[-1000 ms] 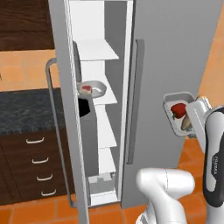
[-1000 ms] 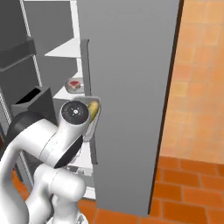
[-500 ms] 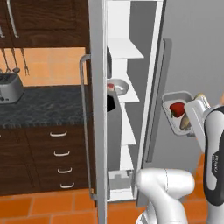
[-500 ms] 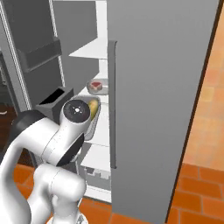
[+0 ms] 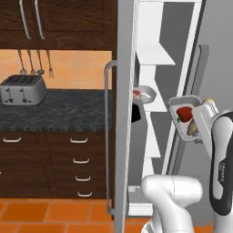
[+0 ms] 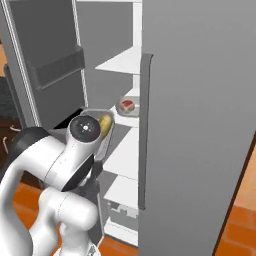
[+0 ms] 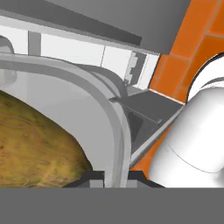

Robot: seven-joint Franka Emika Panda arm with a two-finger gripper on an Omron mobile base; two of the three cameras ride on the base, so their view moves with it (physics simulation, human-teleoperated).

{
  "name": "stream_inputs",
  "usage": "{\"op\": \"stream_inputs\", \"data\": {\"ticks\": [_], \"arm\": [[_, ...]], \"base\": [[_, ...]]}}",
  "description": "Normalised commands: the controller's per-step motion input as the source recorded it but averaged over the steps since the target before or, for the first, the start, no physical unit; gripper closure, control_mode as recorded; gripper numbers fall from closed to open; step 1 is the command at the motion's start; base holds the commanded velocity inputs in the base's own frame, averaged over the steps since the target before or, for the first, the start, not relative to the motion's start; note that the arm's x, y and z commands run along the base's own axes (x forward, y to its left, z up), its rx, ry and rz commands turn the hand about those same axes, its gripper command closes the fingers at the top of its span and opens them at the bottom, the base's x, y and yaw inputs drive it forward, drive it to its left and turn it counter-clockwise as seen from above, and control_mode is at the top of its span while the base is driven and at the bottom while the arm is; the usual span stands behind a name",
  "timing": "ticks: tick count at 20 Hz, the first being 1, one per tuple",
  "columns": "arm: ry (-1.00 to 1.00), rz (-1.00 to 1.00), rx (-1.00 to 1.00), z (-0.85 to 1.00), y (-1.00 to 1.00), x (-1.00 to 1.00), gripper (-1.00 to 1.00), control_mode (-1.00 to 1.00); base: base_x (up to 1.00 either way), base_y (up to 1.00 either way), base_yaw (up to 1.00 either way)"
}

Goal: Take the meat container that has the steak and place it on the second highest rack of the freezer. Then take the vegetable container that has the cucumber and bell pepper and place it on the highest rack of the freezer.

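Now second step: tool clamps vegetable tray rim, apparently tilted; next, lift it onto freezer's top rack.

Grey vegetable container, red bell pepper, yellow-green cucumber, pink-red steak, dark speckled counter, orange floor
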Motion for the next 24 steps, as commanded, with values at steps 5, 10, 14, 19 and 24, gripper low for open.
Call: {"op": "stream_inputs", "data": {"ticks": [5, 10, 14, 19, 24], "arm": [[0.0, 0.0, 0.0, 0.0, 0.0, 0.0, 1.0, 1.0], [-0.05, 0.1, 0.0, 0.33, -0.06, 0.03, 1.0, -1.0], [-0.14, 0.08, 0.0, 0.98, -0.18, 0.0, 1.0, -1.0], [-0.02, 0.0, 0.0, 0.82, -0.03, 0.49, 1.0, -1.0], [0.01, 0.0, 0.0, 0.37, 0.0, 0.66, 1.0, -1.0]], "base": [[0.43, 0.01, 0.26], [0.14, 0.0, 0.09], [0.0, 0.0, 0.0], [0.0, 0.0, 0.0], [0.0, 0.0, 0.0]]}}
